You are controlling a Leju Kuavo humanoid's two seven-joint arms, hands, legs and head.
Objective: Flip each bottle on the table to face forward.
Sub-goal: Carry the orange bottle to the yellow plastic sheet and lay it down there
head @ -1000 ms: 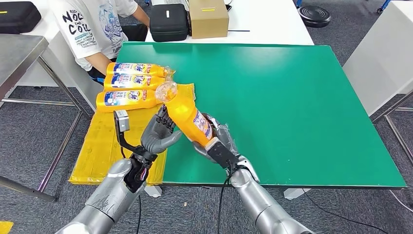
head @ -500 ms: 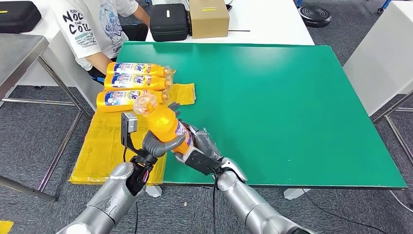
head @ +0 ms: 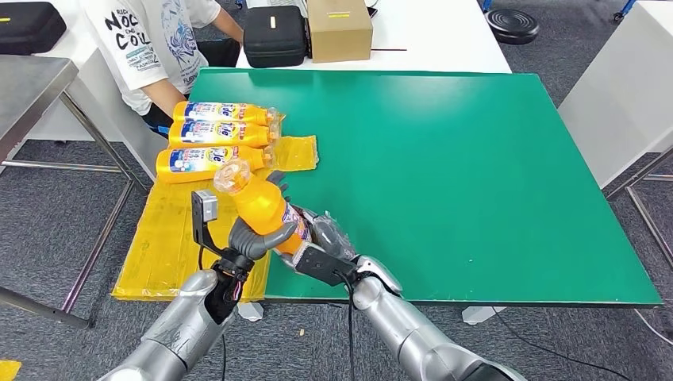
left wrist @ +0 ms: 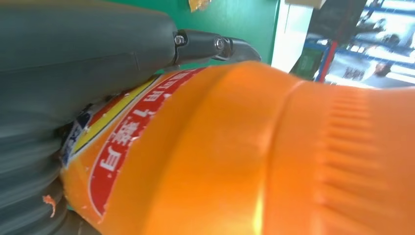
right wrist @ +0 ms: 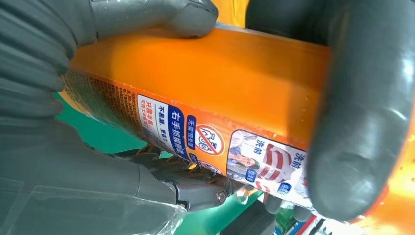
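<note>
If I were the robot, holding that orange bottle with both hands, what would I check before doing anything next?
1. Left hand grips the orange bottle: ok.
2. Right hand grips its lower end: ok.
3. Bottle lifted off the green table: ok.
4. Front label facing forward: cannot tell; the wrist views show printed labels, but not which side is the front.
5. Free spot beside the three lying bottles on the yellow sheet: ok.
6. Seated person away from the hands: ok.

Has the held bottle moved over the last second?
Yes. The held bottle has swung toward the robot's left, off the green table, toward the yellow sheet.
</note>
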